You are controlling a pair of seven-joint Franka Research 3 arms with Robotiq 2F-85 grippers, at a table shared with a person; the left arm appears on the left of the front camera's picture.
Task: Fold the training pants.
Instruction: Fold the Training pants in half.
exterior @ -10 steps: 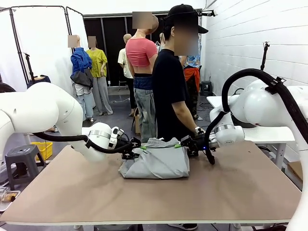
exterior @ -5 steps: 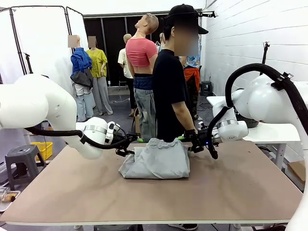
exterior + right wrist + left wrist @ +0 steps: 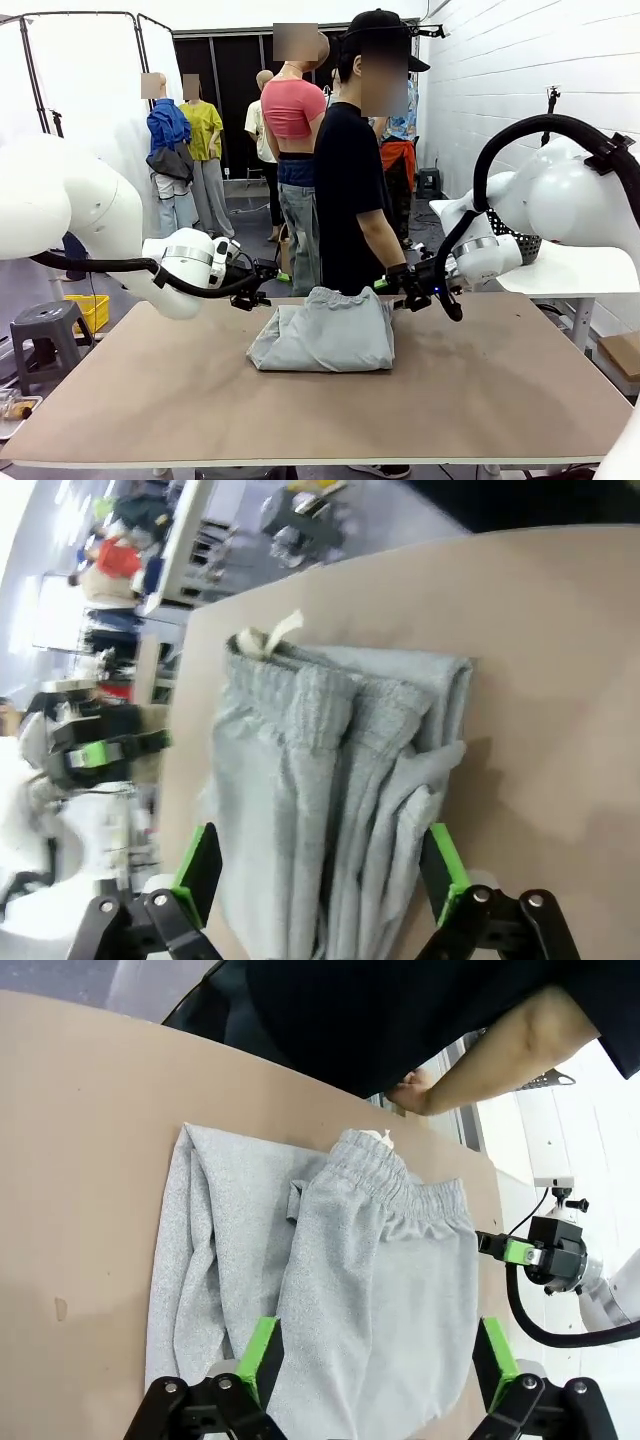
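The light grey training pants (image 3: 325, 332) lie folded in a bundle at the far middle of the brown table (image 3: 300, 410), waistband toward the person. My left gripper (image 3: 264, 285) hovers just off the pants' left edge, open and holding nothing. Hovering at their right edge, my right gripper (image 3: 400, 291) is also open. In the left wrist view the pants (image 3: 340, 1270) lie spread beneath my open left gripper (image 3: 380, 1360). From the right wrist, the pants (image 3: 330, 770) show between the wide-spread fingers of my right gripper (image 3: 320, 870).
A person in a black shirt (image 3: 350, 190) stands at the far edge, one hand (image 3: 410, 1090) resting on the table by the waistband. A white side table (image 3: 560, 278) with a black mesh basket (image 3: 518, 240) is at the right. A grey stool (image 3: 45, 330) stands at the left.
Both grippers opened, let go of the pants' upper fold and drew back outward and slightly up. The fold settled flat on the bundle.
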